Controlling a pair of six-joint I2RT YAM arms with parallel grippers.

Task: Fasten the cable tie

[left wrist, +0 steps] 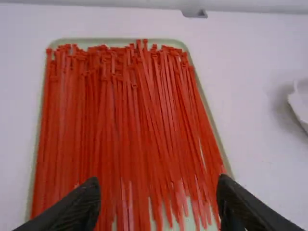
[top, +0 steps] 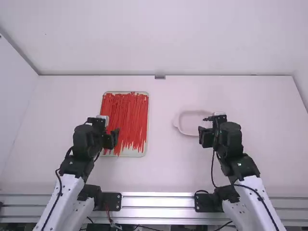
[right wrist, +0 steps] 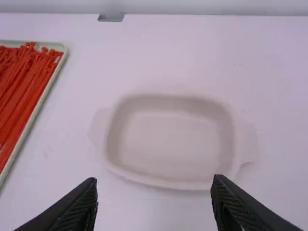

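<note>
Possibly the open left gripper (left wrist: pixel 157 185) grabs several packed cable ties (left wrist: pixel 125 120) at once; the right gripper (right wrist: pixel 154 182) hangs open too.

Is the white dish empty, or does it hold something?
Empty: the white dish shows only its bare inside, with nothing lying in it.

From above, the left gripper (top: pixel 109 135) covers the near left corner of the tray (top: pixel 147 110); the right gripper (top: pixel 209 131) covers the near right end of the dish (top: pixel 185 119). Single cable ties (top: pixel 127 118) are easier to tell apart in the left wrist view. The right wrist view crops the tray; the left wrist view crops the dish.
</note>
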